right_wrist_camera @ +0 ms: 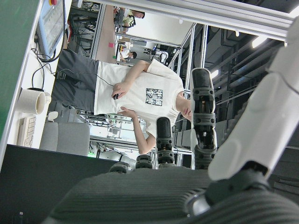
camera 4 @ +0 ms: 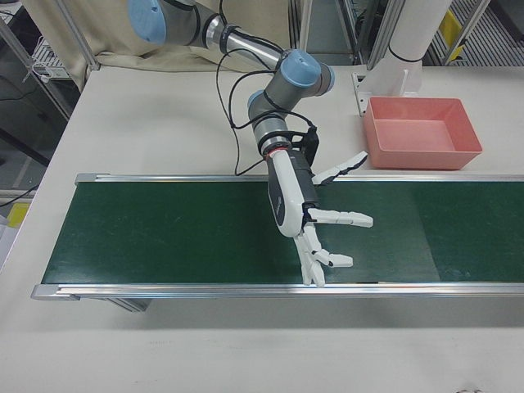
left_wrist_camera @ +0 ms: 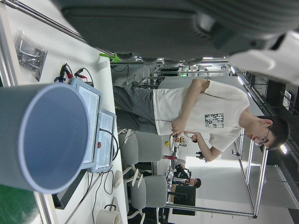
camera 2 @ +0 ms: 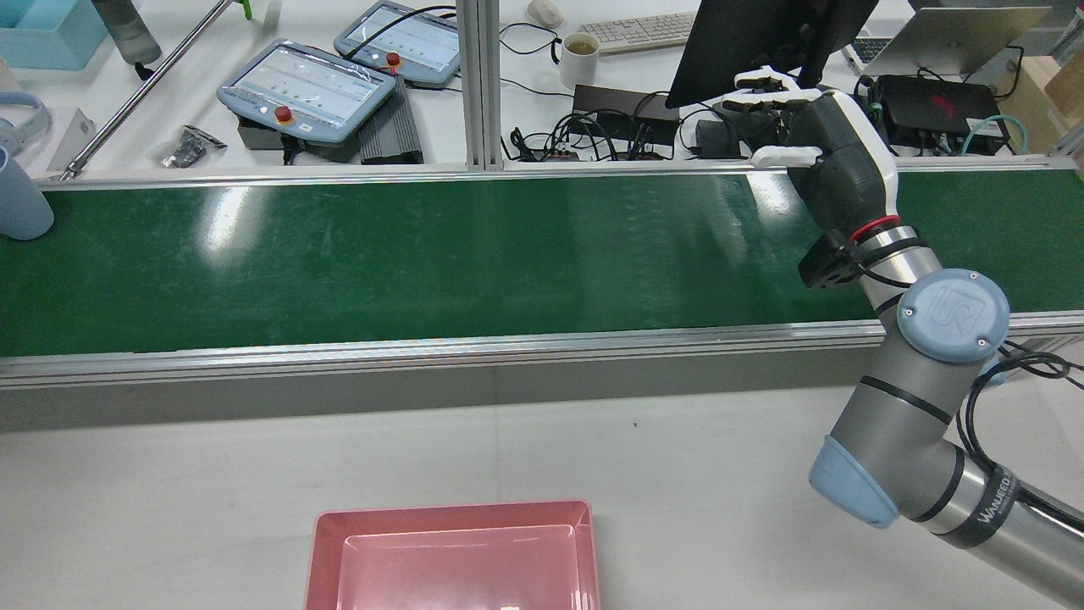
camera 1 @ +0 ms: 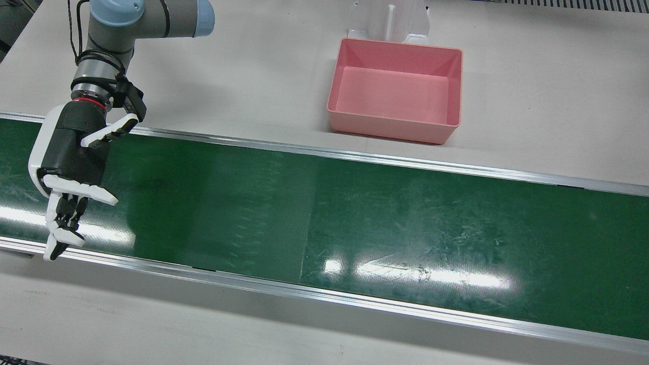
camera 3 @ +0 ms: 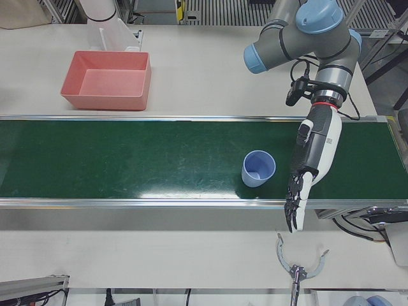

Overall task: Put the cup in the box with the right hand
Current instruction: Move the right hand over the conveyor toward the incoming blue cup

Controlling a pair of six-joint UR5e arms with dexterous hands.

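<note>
A pale blue cup [camera 3: 258, 169] stands upright on the green conveyor belt [camera 3: 127, 159]; it also shows at the far left edge of the rear view [camera 2: 19, 203] and fills the left of the left hand view [left_wrist_camera: 44, 137]. My left hand [camera 3: 309, 162] hangs open just beside the cup, fingers stretched toward the belt's near rail. My right hand [camera 1: 71, 162] is open over the other end of the belt [camera 1: 355, 213], fingers spread, holding nothing, far from the cup. The empty pink box [camera 1: 390, 129] sits on the white table beyond the belt, between the two arms.
A white stand [camera 1: 390, 23] rises right behind the box. Past the belt's near rail are two teach pendants [camera 2: 309, 89], a mug [camera 2: 580, 48], cables and a dark monitor [camera 2: 745, 42]. A person [left_wrist_camera: 201, 116] stands in the background.
</note>
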